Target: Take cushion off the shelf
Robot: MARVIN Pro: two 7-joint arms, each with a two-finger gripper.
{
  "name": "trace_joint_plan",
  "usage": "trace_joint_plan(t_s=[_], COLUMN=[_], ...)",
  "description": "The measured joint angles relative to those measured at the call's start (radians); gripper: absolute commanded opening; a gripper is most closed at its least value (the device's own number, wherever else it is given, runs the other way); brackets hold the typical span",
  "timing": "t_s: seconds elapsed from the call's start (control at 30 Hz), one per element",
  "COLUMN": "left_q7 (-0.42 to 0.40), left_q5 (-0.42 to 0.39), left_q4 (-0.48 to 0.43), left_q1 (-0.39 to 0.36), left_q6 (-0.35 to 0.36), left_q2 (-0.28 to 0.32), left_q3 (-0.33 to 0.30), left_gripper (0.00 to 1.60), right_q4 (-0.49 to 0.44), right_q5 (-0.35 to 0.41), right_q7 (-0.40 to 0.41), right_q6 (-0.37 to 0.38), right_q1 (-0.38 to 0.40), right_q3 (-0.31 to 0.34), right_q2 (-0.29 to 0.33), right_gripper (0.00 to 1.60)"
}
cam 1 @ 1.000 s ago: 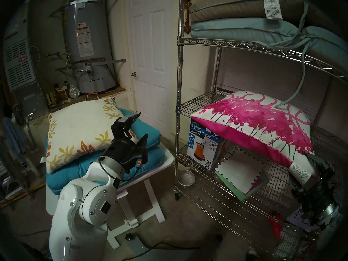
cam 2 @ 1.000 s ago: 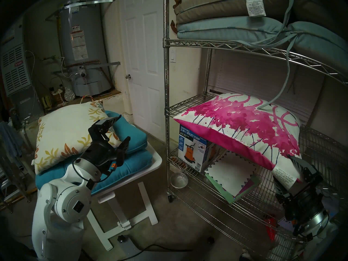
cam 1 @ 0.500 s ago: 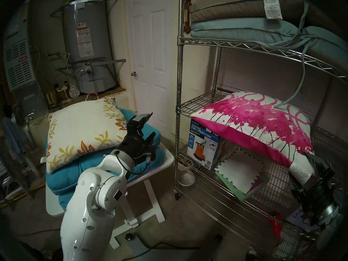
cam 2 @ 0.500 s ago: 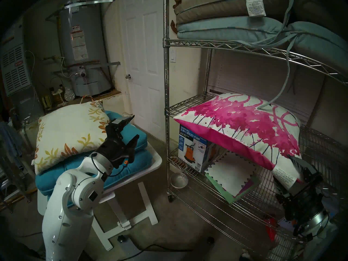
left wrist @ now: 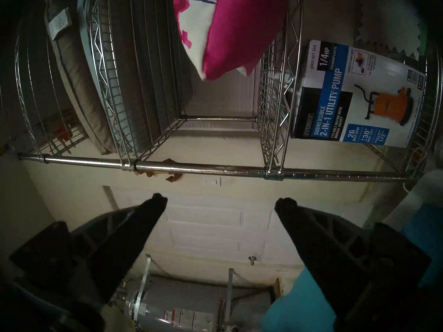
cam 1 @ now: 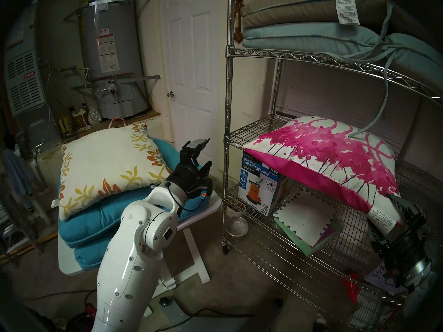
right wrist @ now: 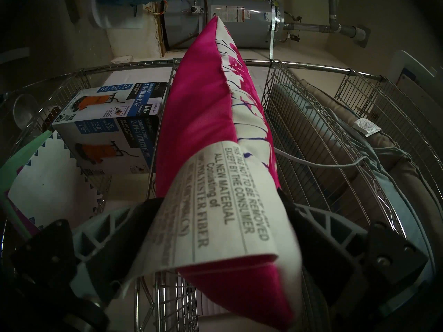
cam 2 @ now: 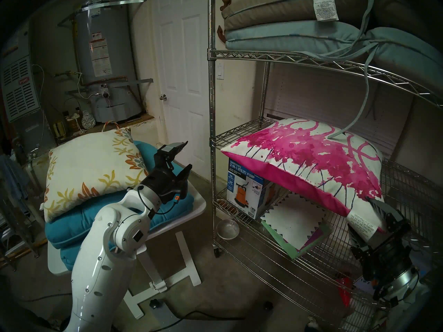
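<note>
A pink-and-white splatter cushion (cam 1: 323, 156) lies on the middle tier of the chrome wire shelf (cam 1: 226, 108), its front right corner jutting past the tier's edge. My right gripper (cam 1: 381, 214) is shut on the cushion's near right corner, at its white label; the right wrist view shows both fingers pressed on that corner (right wrist: 220, 204). My left gripper (cam 1: 209, 151) is open and empty, in the air between the white table and the shelf's front left post, left of the cushion. In the left wrist view (left wrist: 221, 199) it faces that post (left wrist: 191, 168), with the cushion's left corner (left wrist: 230, 32) beyond.
A white folding table (cam 1: 213, 204) at the left holds teal cushions (cam 1: 96, 219) and a floral pillow (cam 1: 103, 161). A pump box (cam 1: 259, 187) and papers sit on the tier below the cushion. Tan and light blue cushions (cam 1: 299, 20) fill the upper tier. A metal bowl (cam 1: 237, 226) lies on the floor.
My left arm has swung right, from over the teal cushions toward the shelf's front left post, its gripper staying open. The right gripper and the cushion have not moved.
</note>
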Motion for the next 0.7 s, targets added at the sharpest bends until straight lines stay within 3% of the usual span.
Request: trace_joint_plan(t_s=[0.47,0.7], left_q7=[0.031,0.042], left_q5=[0.057,0.072], left_q4=[0.159,0.195], left_q1=[-0.161,-0.201], left_q6=[-0.038,-0.041], left_q2=[-0.08,-0.106], left_q3=[0.079,0.119], left_gripper=[1.6,1.6], right_q4=[0.0,0.0], right_q5=[-0.001,-0.001], right_q7=[0.004,0.006], right_q6=[-0.004,-0.005], right_q1=[0.004,0.005], right_q3=[0.001,0.002], right_q2=[-0.004,-0.006], right_gripper=[1.6,1.6])
